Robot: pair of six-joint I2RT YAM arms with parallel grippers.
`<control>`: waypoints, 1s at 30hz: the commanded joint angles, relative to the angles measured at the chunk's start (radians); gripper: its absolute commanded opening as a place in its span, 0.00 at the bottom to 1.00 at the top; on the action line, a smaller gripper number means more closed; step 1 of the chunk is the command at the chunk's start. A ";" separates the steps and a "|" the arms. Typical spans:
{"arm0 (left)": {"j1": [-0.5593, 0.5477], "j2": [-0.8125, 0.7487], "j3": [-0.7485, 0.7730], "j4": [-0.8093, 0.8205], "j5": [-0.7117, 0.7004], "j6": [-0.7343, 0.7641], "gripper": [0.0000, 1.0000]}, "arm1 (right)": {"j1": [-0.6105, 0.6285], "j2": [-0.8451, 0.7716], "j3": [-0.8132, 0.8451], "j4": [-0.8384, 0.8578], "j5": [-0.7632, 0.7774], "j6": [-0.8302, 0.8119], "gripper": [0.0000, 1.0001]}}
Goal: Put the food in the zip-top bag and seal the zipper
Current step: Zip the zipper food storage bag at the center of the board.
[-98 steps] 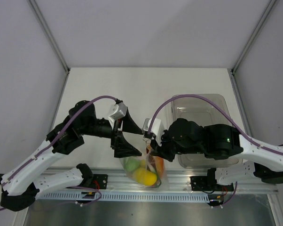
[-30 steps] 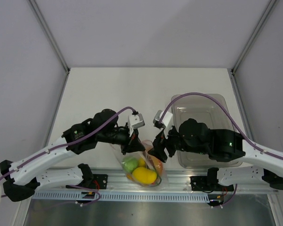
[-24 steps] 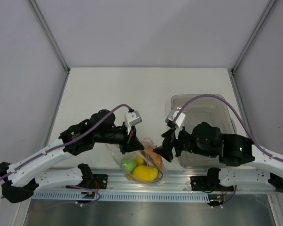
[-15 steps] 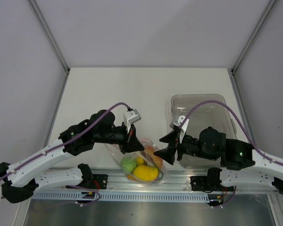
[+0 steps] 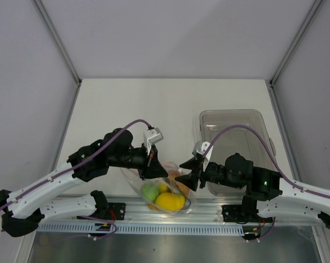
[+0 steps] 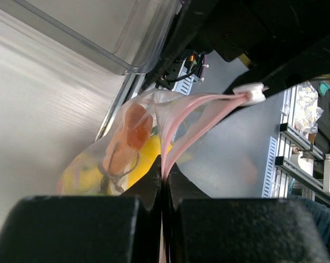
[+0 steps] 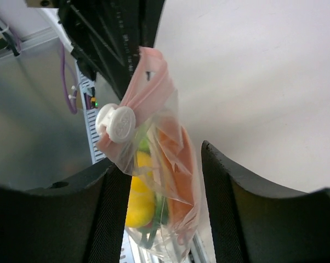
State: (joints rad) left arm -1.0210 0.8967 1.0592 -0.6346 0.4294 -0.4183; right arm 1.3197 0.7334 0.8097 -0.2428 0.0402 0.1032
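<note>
The zip-top bag (image 5: 164, 189) hangs at the table's near edge with the food inside: a yellow fruit (image 5: 166, 201), a green fruit (image 5: 151, 190) and orange pieces (image 5: 178, 186). My left gripper (image 5: 154, 167) is shut on the pink zipper (image 6: 178, 120) at one end of the mouth, and a white slider (image 6: 249, 93) sits at the far end. In the right wrist view, my right gripper (image 7: 160, 156) is open, its fingers (image 7: 231, 192) on either side of the bag (image 7: 170, 181), just below the slider (image 7: 117, 124). The yellow fruit (image 7: 137, 200) shows through the plastic.
A rigid clear bin (image 5: 236, 137) stands on the table to the right of the bag, close behind my right arm. The metal rail (image 5: 209, 211) with the arm bases runs along the near edge under the bag.
My right gripper drew back to the right, away from the bag, then returned to its right end with half-open jaws. My left gripper moved down and shut on the zipper.
</note>
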 commanded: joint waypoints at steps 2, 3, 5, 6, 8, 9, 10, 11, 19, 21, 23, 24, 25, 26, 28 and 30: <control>-0.007 -0.030 0.002 0.047 0.040 -0.020 0.01 | -0.059 -0.034 -0.033 0.148 -0.060 -0.025 0.52; -0.007 -0.031 0.002 0.047 0.042 -0.020 0.01 | -0.071 -0.034 -0.038 0.158 -0.075 -0.023 0.52; -0.007 -0.039 -0.001 0.046 0.039 -0.022 0.01 | -0.112 -0.026 -0.043 0.166 -0.132 -0.016 0.51; -0.005 -0.042 -0.004 0.042 0.040 -0.022 0.01 | -0.123 -0.026 -0.046 0.180 -0.170 -0.013 0.51; -0.007 -0.047 -0.008 0.039 0.039 -0.023 0.01 | -0.145 -0.022 -0.058 0.203 -0.203 -0.007 0.52; -0.007 -0.047 -0.008 0.042 0.042 -0.023 0.01 | -0.151 -0.020 -0.064 0.223 -0.232 -0.002 0.52; -0.007 -0.047 -0.011 0.044 0.046 -0.025 0.01 | -0.160 -0.012 -0.070 0.230 -0.243 0.001 0.52; -0.007 -0.051 -0.013 0.047 0.048 -0.025 0.01 | -0.165 -0.006 -0.070 0.231 -0.256 0.003 0.52; -0.007 -0.055 -0.028 0.047 0.051 -0.020 0.01 | -0.191 0.008 -0.084 0.330 -0.367 0.026 0.28; -0.007 -0.059 -0.031 0.042 0.046 -0.017 0.01 | -0.197 0.012 -0.078 0.329 -0.378 0.032 0.12; -0.007 -0.062 -0.031 0.033 0.039 -0.014 0.01 | -0.204 0.012 -0.075 0.320 -0.384 0.039 0.00; -0.007 -0.065 -0.033 0.027 0.028 -0.011 0.01 | -0.209 0.009 -0.072 0.313 -0.385 0.043 0.00; -0.007 -0.068 -0.030 0.013 0.019 -0.010 0.01 | -0.211 0.011 -0.067 0.306 -0.387 0.049 0.00; -0.007 -0.070 -0.028 0.003 0.006 -0.007 0.01 | -0.218 0.008 -0.058 0.275 -0.381 0.050 0.00; -0.007 -0.074 -0.018 -0.025 -0.027 0.006 0.01 | -0.226 0.011 -0.014 0.214 -0.367 0.043 0.00; -0.007 -0.077 -0.007 -0.060 -0.041 0.021 0.01 | -0.244 0.023 0.028 0.108 -0.375 0.027 0.00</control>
State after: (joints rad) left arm -1.0210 0.8410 1.0279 -0.6476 0.4213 -0.4171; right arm 1.0992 0.7513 0.7490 -0.0574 -0.3256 0.1417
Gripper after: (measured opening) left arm 0.006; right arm 0.003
